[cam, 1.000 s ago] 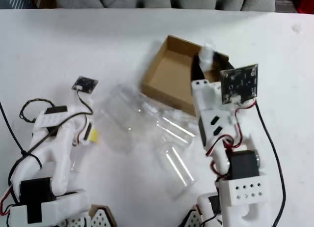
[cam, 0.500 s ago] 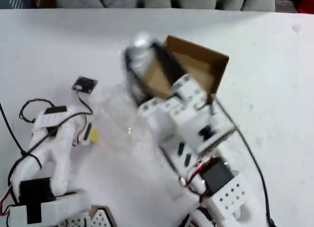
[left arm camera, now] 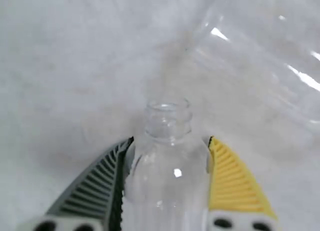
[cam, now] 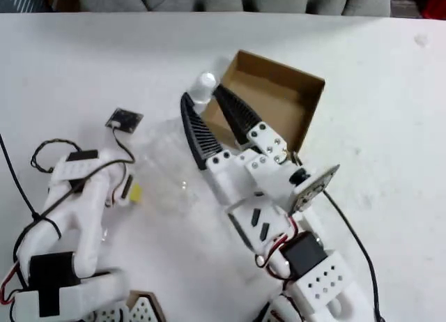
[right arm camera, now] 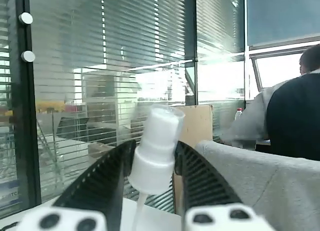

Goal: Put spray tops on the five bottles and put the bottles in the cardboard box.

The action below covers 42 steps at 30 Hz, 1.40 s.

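My right gripper (cam: pixel 202 97) is held above the table just left of the cardboard box (cam: pixel 279 85), its black fingers pointing away from me. It is shut on a white spray top (cam: pixel 204 83), which stands upright between the fingers in the right wrist view (right arm camera: pixel 155 151), dip tube hanging down. My left gripper (left arm camera: pixel 167 161), with one grey and one yellow finger (cam: pixel 132 192), is low at the left of the table. It is shut on a clear bottle (left arm camera: pixel 167 156) whose open neck has no top.
Several more clear bottles (cam: pixel 167 151) lie on the white table between the arms, partly under the right arm; one shows in the left wrist view (left arm camera: pixel 260 56). The small black board (cam: pixel 122 119) on a wire left of the box is the left arm's wrist camera.
The right arm swung left from over the box's far right side, carrying the spray top, and now holds it beside the box's left corner. The left arm has stayed put.
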Tool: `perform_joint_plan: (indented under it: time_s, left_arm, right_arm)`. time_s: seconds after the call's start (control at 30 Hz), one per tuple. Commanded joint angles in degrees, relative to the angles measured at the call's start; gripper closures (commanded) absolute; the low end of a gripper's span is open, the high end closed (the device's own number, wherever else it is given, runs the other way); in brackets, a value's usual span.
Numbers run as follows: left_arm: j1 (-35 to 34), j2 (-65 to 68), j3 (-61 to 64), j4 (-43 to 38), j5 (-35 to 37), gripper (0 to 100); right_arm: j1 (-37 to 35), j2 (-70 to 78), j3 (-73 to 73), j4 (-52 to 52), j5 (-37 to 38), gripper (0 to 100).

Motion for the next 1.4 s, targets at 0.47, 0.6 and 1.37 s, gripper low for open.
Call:
perform_joint_plan:
  time_s: [0.47,0.6,1.37]
  left_arm:
    - [6.02,-8.4,-13.63,5.54,0.97,98]
    - [9.8,-18.24,-10.37,5.8,0.97,98]
    - [16.31,-50.77,22.77,-15.38,0.53,98]
  right_arm:
    - [0.31,11.82,-0.53,-12.0,-5.1,98.2]
    - [0.57,13.32,-0.53,-14.11,-10.11,98.2]
    - [8.13,39.43,-8.0,-34.33,-21.1,98.2]
